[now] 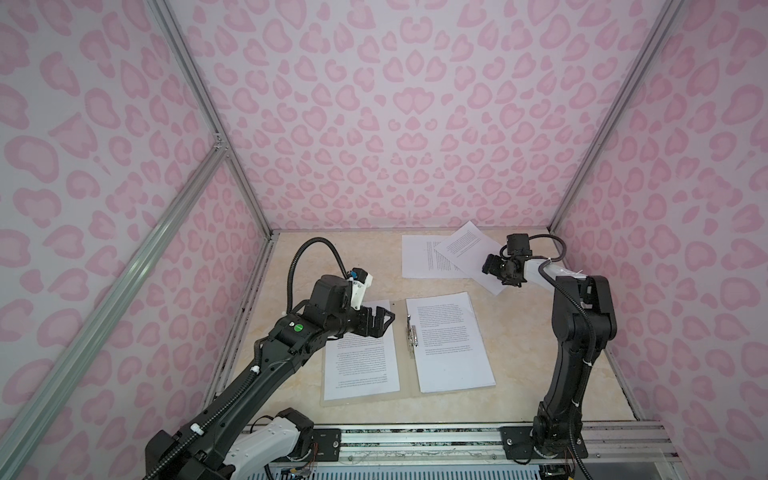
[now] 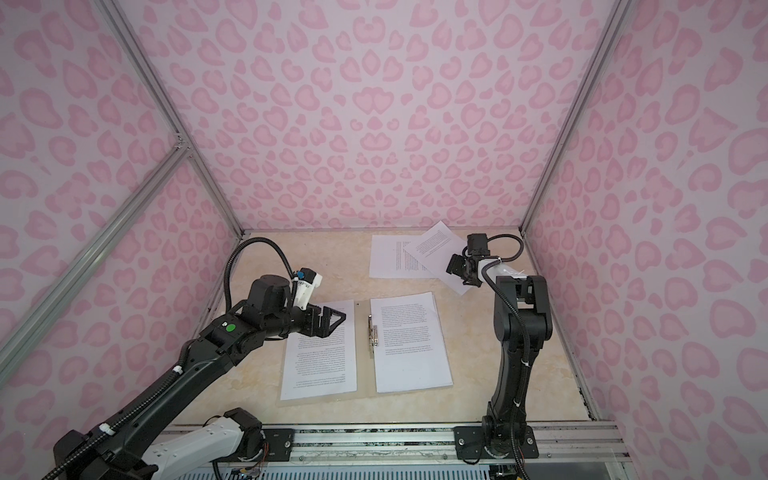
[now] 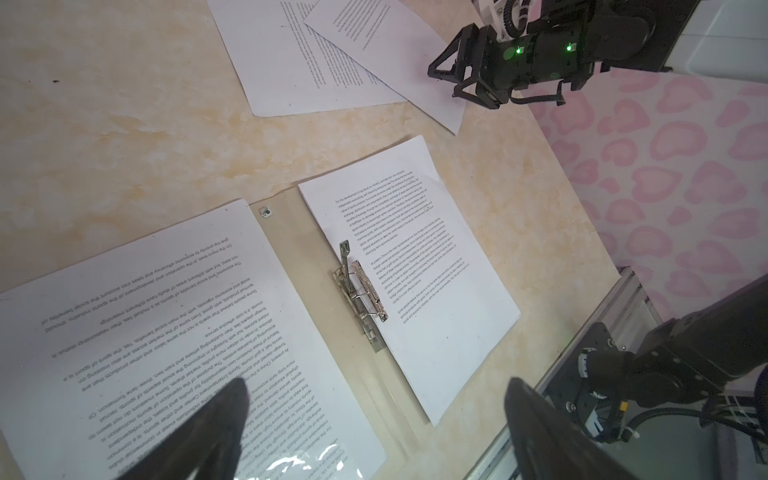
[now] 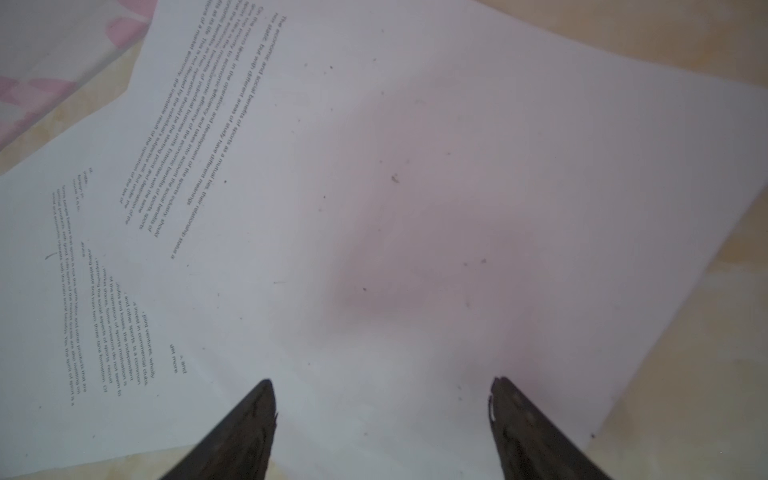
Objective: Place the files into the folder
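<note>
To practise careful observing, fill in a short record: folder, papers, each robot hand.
Folder: thin translucent plastic folder, lying open and flat, silver metal clip at its spine
In folder: white printed sheet on left flap; white printed stack on right flap
Outside folder: two overlapping white printed sheets, far side
Left hand: open, over left flap's sheet
Right hand: open, over the angled far sheet
</note>
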`<state>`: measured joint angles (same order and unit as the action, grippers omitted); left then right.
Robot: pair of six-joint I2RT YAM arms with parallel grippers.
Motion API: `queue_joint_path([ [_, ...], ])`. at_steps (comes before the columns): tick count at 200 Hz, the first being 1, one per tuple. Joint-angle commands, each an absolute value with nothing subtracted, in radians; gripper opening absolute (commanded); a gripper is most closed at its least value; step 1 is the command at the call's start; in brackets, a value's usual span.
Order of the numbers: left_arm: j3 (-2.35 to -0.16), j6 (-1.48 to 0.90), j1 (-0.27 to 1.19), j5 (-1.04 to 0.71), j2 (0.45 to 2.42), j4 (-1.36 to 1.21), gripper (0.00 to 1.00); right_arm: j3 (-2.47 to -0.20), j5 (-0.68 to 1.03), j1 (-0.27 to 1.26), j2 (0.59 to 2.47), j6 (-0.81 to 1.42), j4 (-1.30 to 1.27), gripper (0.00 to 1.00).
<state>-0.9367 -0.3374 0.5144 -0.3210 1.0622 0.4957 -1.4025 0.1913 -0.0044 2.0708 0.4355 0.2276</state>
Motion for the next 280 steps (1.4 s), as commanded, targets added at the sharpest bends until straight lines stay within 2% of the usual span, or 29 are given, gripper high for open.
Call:
queue_joint_path([
  [1, -0.977, -0.413, 0.518, -0.388, 1.103, 0.425, 0.97, -1.364, 0.247, -0.03, 2.079, 0.482, 0.231, 0.82],
  [33, -1.058, -0.457, 0.565, -0.411, 1.211, 0.375, 0.98, -1.263, 0.31, -0.068, 2.034, 0.512, 0.198, 0.81],
  [60, -1.173, -0.505, 0.634, -0.428, 1.356, 0.36, 1.0, -1.124, 0.356, -0.09, 1.924, 0.575, 0.139, 0.81],
  [94, -1.327, -0.555, 0.71, -0.471, 1.57, 0.343, 0.91, -0.914, 0.407, -0.125, 1.802, 0.641, 0.055, 0.81],
  [122, -1.503, -0.577, 0.78, -0.535, 1.775, 0.357, 0.83, -0.651, 0.424, -0.187, 1.625, 0.724, -0.062, 0.8],
  [150, -1.693, -0.587, 0.844, -0.561, 1.987, 0.396, 0.78, -0.464, 0.39, -0.198, 1.386, 0.779, -0.05, 0.8],
  [166, -1.808, -0.596, 0.871, -0.575, 2.099, 0.422, 0.76, -0.417, 0.351, -0.193, 1.197, 0.776, -0.017, 0.82],
  [186, -1.936, -0.611, 0.898, -0.569, 2.225, 0.439, 0.75, -0.451, 0.222, -0.194, 1.069, 0.698, 0.033, 0.87],
  [211, -2.088, -0.644, 0.917, -0.542, 2.368, 0.485, 0.74, -0.574, 0.099, -0.205, 1.139, 0.592, 0.093, 0.91],
  [237, -2.172, -0.685, 0.923, -0.504, 2.455, 0.498, 0.73, -0.699, 0.11, -0.228, 1.295, 0.552, 0.157, 0.9],
  [280, -2.225, -0.745, 0.928, -0.413, 2.533, 0.521, 0.72, -0.716, 0.133, -0.266, 1.442, 0.563, 0.081, 0.89],
])
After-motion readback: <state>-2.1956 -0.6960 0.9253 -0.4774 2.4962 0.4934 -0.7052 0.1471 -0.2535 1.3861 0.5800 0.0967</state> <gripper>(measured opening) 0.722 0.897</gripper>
